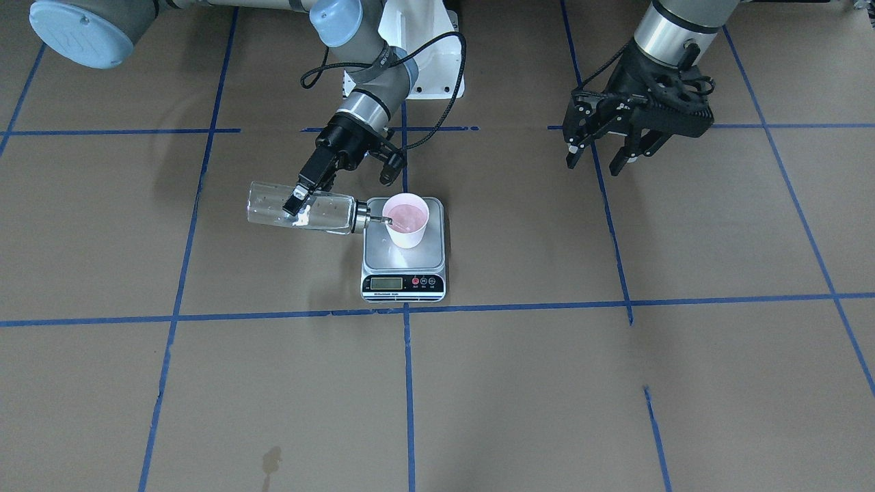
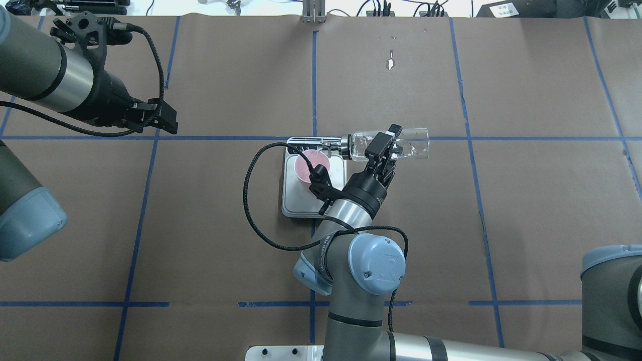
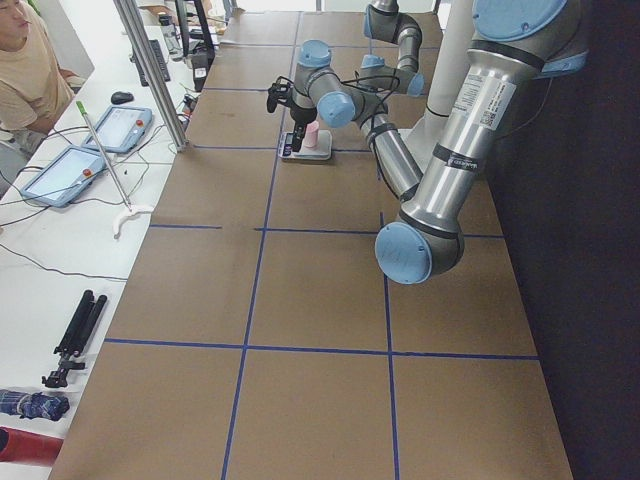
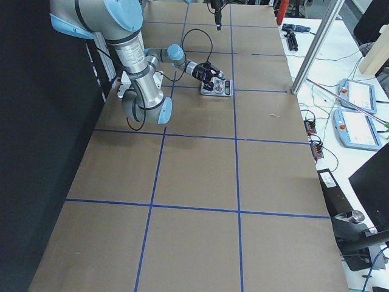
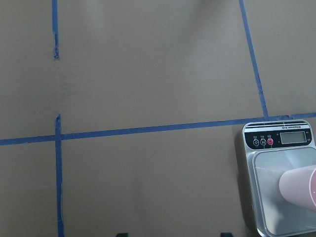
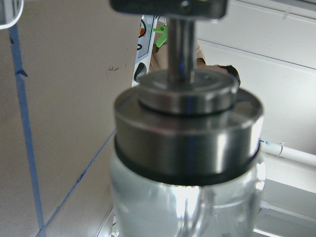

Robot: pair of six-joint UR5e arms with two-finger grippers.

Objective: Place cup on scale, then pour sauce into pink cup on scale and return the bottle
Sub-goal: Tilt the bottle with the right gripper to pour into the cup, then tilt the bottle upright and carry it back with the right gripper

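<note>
brown surface [image 1: 547, 383] marked with blue tape lines [image 1: 409, 383]; small dark stain [image 1: 271, 461] near the operators' edge. cup [image 1: 406, 220] stands upright on scale [image 1: 383, 258]. right hand [image 1: 298, 210] grasps bottle [image 1: 266, 205], tipped near horizontal, spout at the cup's rim. left hand [image 1: 593, 165] released, fingers spread, well apart from the scale.

Robotics lab: tape-gridded table [image 3: 320, 290], teach pendants [image 3: 58, 176], operator [image 3: 22, 62].
</note>
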